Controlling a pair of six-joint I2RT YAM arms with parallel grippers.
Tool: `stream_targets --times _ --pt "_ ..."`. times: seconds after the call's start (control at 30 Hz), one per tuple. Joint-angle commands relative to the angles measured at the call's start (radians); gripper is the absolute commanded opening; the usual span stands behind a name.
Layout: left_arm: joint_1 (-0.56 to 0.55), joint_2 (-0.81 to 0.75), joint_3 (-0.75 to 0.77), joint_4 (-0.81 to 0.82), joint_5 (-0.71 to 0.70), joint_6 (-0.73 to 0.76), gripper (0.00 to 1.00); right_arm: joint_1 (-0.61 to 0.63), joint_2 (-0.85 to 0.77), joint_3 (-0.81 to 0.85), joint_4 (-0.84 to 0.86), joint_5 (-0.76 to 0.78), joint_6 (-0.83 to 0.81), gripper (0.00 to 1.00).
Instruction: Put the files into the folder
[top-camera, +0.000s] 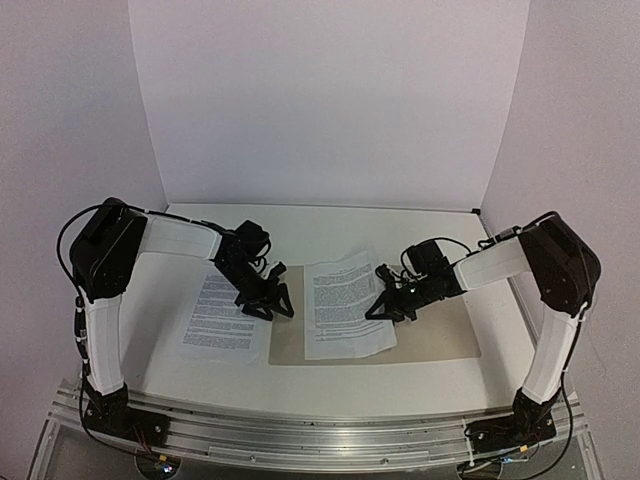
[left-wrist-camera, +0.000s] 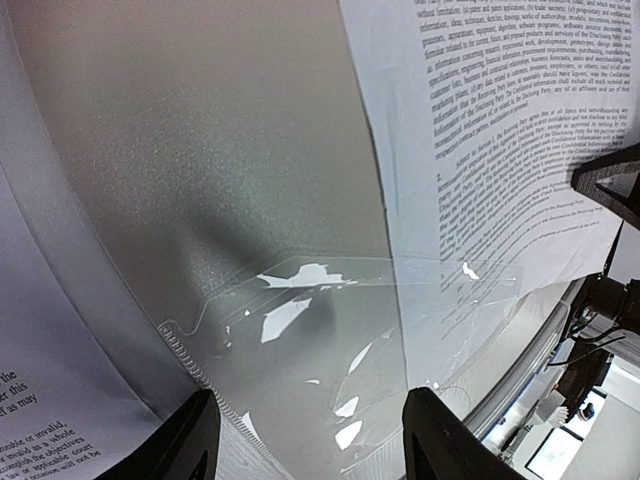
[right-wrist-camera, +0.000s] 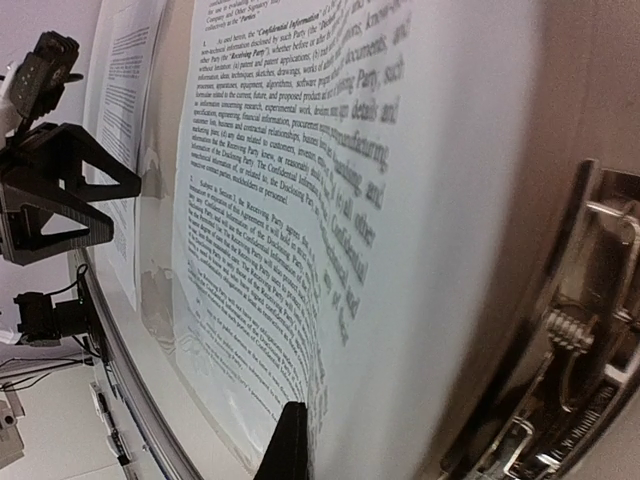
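Both arms rise from their bases at the near edge, bend at dark elbows and reach forward and inward, so the 2 hands face each other near the middle, close but apart. The left hand (top-camera: 268, 303) angles down toward the right, its 2 fingers (left-wrist-camera: 190, 445) held well apart. The right hand (top-camera: 388, 306) angles down toward the left, jaws pressed together, with 1 dark tip showing in its own wrist view.
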Motion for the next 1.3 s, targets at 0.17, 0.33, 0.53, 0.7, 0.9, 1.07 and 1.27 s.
stream_targets --times 0.17,0.33,0.53,0.7,0.9,1.07,1.27 --pt "0.001 0.037 -0.029 -0.005 -0.042 0.005 0.63 0.050 0.035 0.051 0.164 -0.034 0.097 0.00" --pt "0.002 0.038 -0.029 -0.004 -0.039 0.006 0.63 0.060 0.045 0.011 0.267 -0.007 0.193 0.00" --pt "0.002 0.037 -0.030 -0.005 -0.041 0.007 0.63 0.087 0.068 -0.027 0.380 -0.002 0.275 0.00" --pt "0.002 0.035 -0.032 -0.002 -0.039 0.007 0.63 0.123 0.107 -0.009 0.401 -0.015 0.287 0.00" --pt "0.003 0.034 -0.034 -0.001 -0.038 0.007 0.63 0.143 0.128 0.006 0.430 -0.037 0.307 0.00" --pt "0.003 0.031 -0.034 0.000 -0.040 0.009 0.63 0.143 0.116 -0.010 0.435 -0.057 0.313 0.00" --pt "0.003 0.032 -0.034 0.001 -0.041 0.007 0.63 0.149 0.127 -0.016 0.468 -0.022 0.421 0.00"
